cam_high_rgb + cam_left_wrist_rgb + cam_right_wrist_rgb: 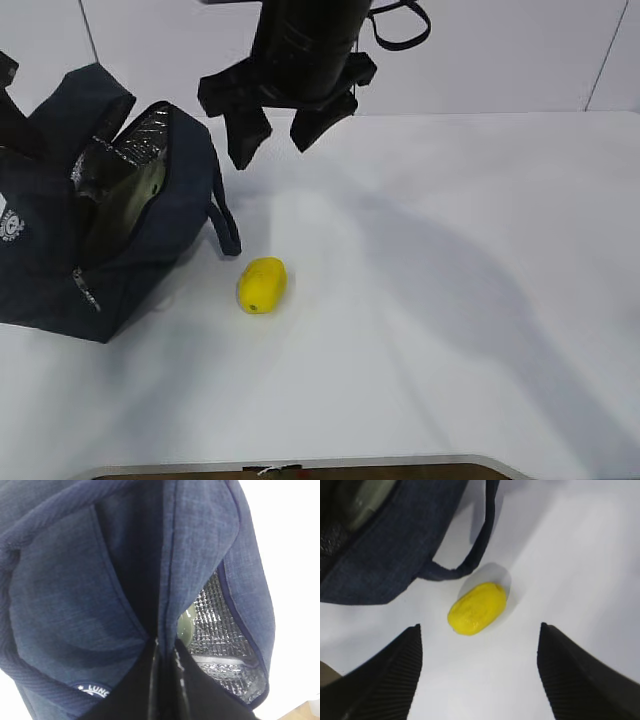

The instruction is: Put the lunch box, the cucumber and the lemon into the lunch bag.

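Note:
The dark navy lunch bag (150,250) stands open at the left, its silver lining (150,130) showing. A pale green lid, the lunch box (186,627), shows inside the bag; it also shows in the right wrist view (365,500). The cucumber is not visible. The yellow lemon (262,285) lies on the white table just right of the bag, beside a loop handle (485,535). My left gripper (167,647) is shut on the bag's opening edge, at the far left in the exterior view (18,125). My right gripper (272,140) hangs open and empty above the lemon (477,607), which lies just ahead of the open jaws (479,641).
The white table (450,300) stretches to the right of the lemon. Its front edge (300,465) runs along the bottom. A white wall (500,50) stands behind.

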Available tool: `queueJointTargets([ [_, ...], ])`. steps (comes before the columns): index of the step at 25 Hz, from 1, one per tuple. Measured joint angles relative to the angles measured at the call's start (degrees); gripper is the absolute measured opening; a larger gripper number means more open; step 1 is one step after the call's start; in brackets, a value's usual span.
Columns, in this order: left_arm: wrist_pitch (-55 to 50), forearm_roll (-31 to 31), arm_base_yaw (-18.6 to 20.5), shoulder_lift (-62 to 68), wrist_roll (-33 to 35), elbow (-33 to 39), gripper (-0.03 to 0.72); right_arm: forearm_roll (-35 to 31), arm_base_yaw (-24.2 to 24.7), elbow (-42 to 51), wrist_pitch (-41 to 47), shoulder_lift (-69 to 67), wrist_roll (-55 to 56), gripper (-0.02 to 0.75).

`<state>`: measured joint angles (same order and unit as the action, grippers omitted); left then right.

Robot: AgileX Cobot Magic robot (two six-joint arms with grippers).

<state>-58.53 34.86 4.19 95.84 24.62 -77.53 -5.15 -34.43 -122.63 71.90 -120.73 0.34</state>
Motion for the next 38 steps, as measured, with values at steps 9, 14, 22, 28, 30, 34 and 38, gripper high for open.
queueJointTargets([
  [9,0.52,1.82,0.00,0.00,0.00,0.00,-0.010,-0.64,0.00,6.36,-0.11,-0.15,1.38,0.566],
  [14,1.26,2.66,0.00,0.00,-0.09,0.00,-0.010,-1.96,0.00,6.57,-0.32,-2.78,7.59,0.566],
  [22,1.74,2.78,0.00,0.00,-0.09,0.00,-0.010,-5.00,0.00,6.57,-0.58,-7.16,8.78,0.566],
  [28,1.82,2.41,0.00,0.00,-0.09,0.00,-0.010,-5.03,0.00,6.57,-1.61,-8.95,11.46,0.566],
  [30,1.82,2.30,0.00,0.00,-0.09,0.00,-0.010,-5.03,0.00,6.57,-2.89,-9.61,12.48,0.566],
  [34,1.82,2.26,0.00,0.00,-0.09,0.00,-0.010,-5.03,0.00,6.57,-5.81,-10.33,13.08,0.566],
  [38,1.82,2.17,0.00,0.00,-0.09,0.00,-0.010,-4.81,-0.09,6.57,-7.01,-10.38,13.77,0.566],
])
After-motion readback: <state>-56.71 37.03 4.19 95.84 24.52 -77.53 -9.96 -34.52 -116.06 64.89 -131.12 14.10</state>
